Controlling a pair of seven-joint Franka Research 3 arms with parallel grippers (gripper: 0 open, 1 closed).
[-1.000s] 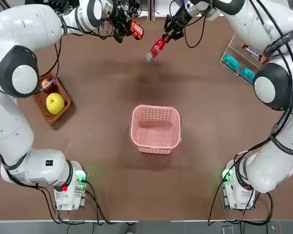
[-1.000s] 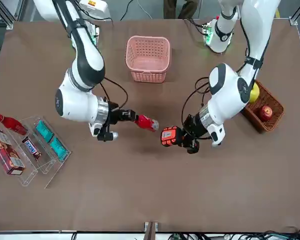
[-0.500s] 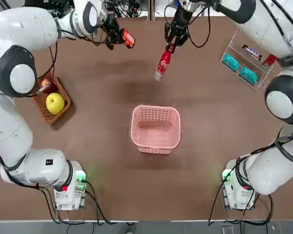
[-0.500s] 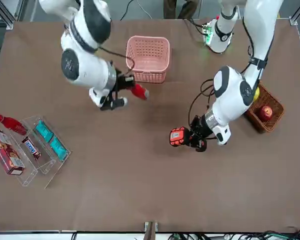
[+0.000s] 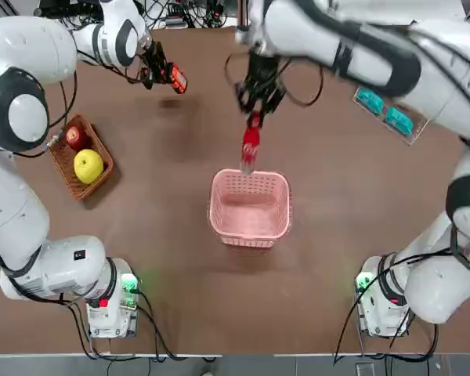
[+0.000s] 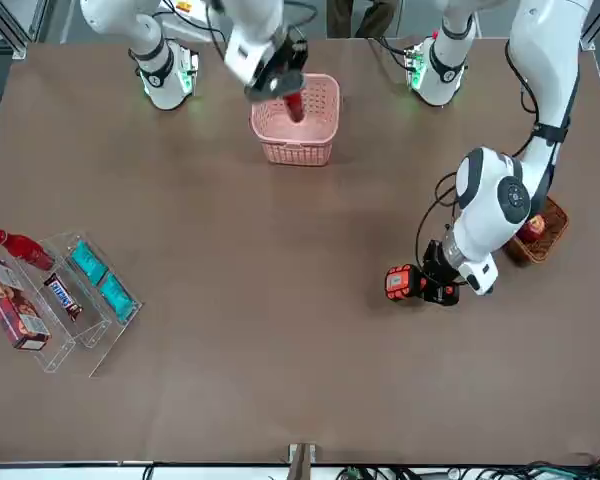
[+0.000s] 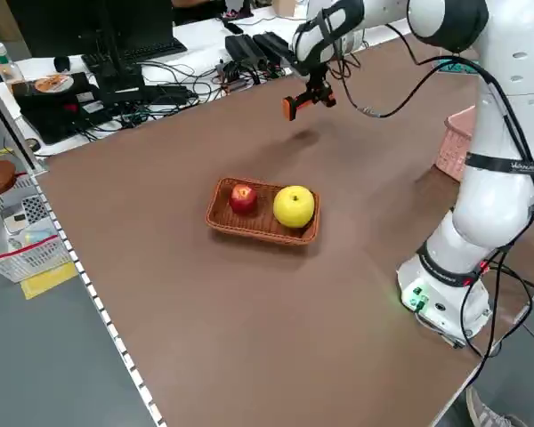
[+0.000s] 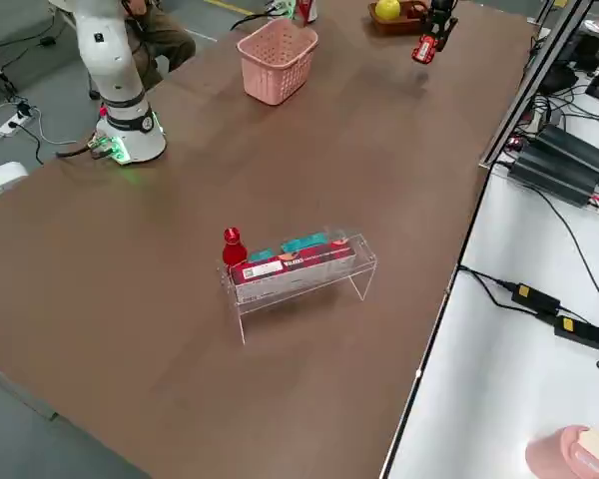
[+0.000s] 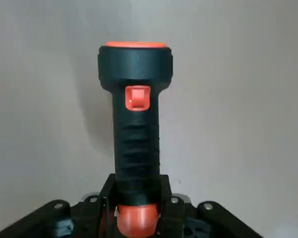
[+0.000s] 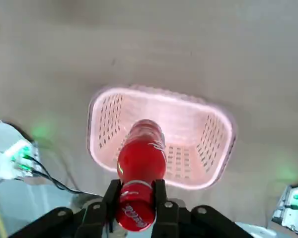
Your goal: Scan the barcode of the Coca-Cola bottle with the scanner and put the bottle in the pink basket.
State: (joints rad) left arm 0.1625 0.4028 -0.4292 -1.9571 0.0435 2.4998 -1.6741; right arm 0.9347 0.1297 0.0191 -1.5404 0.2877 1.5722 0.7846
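R gripper [image 5: 253, 117] pinching Coke bottle [image 5: 251, 147] – held above far rim of pink basket [image 5: 249, 205], basket empty, L gripper [image 5: 158, 76] clamped on scanner [image 5: 176, 79] over far-left table, wicker basket [image 5: 80, 157] w/ apple [image 5: 77, 138] & yellow fruit [image 5: 88, 165], 2nd bottle [image 6: 18, 245] by clear rack [image 6: 80, 290]

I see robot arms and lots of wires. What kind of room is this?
Probably a robot lab playing shop. Two white arms work at a brown table; cables and power bricks lie beside it; snacks sit in a clear rack.
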